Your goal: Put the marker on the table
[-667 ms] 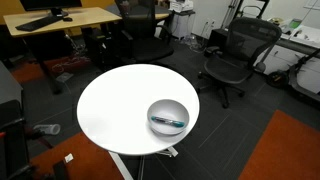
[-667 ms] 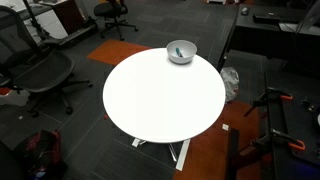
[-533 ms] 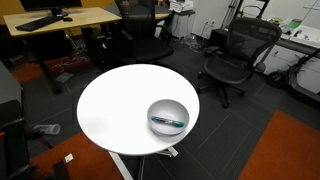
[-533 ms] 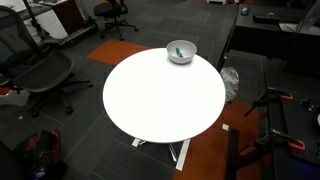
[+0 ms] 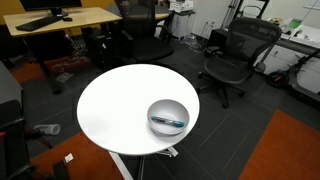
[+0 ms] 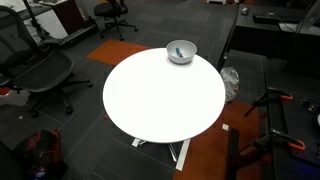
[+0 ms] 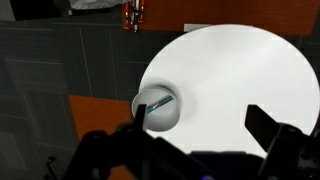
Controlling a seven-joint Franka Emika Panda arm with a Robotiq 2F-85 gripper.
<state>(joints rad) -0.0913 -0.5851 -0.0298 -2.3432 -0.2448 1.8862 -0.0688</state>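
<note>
- Jaws show only in the wrist view, as two dark fingers spread wide at 6 o'clock of the picture, with nothing held between them.
- The marker (image 7: pixel 157 103) lies slanted inside the bowl (image 7: pixel 165 120), not yet on the worktop (image 7: pixel 240 70).
- Likely trouble: the bowl stands close to the worktop's edge, so a finger catching its rim could shove or tip it over the side. A slim marker lying on a curved wall may also slip from a shallow pinch.
- Both exterior views show the whole worktop (image 5: pixel 120 110) (image 6: pixel 160 100) and no arm. The bowl (image 5: pixel 168 104) sits toward 4 o'clock with the marker (image 5: pixel 168 122) inside.
- Only the wrist view gives the jaws' line to the bowl.
</note>
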